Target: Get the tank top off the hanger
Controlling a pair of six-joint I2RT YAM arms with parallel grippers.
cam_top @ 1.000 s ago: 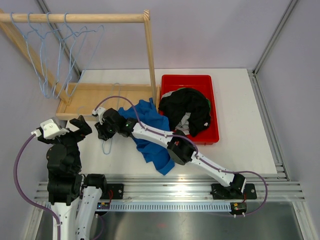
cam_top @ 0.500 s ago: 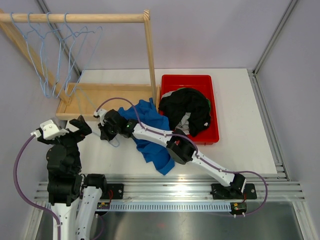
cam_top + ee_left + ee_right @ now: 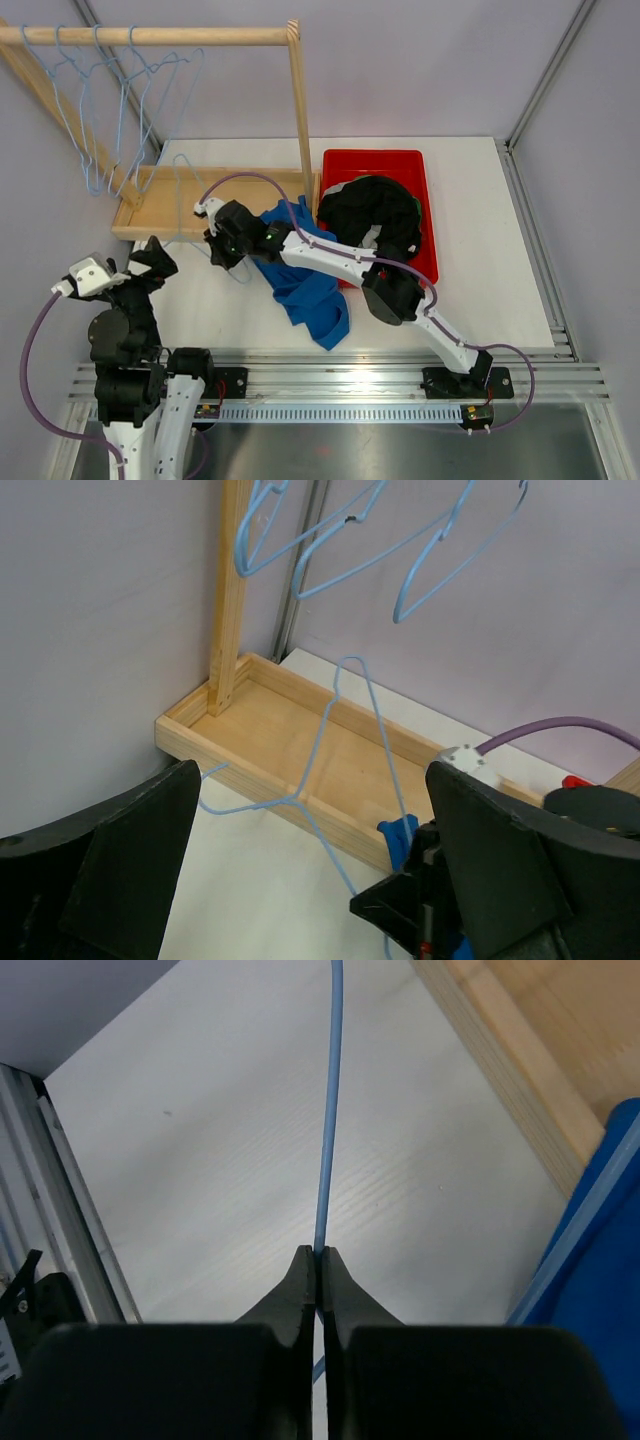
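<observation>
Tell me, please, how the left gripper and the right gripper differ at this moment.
The left gripper stands wide open and holds nothing; the right gripper is shut on the wire of the blue hanger. The left gripper hangs at the left edge of the table, while the right gripper reaches out beside the wooden tray and the blue tank top. Both have black fingers.

Robotics lab test cell, white table [image 3: 480, 220] boxed in by plain panels [image 3: 420, 60], aluminium rail [image 3: 350, 380] at near edge, small wooden garment rack [image 3: 301, 120]
</observation>
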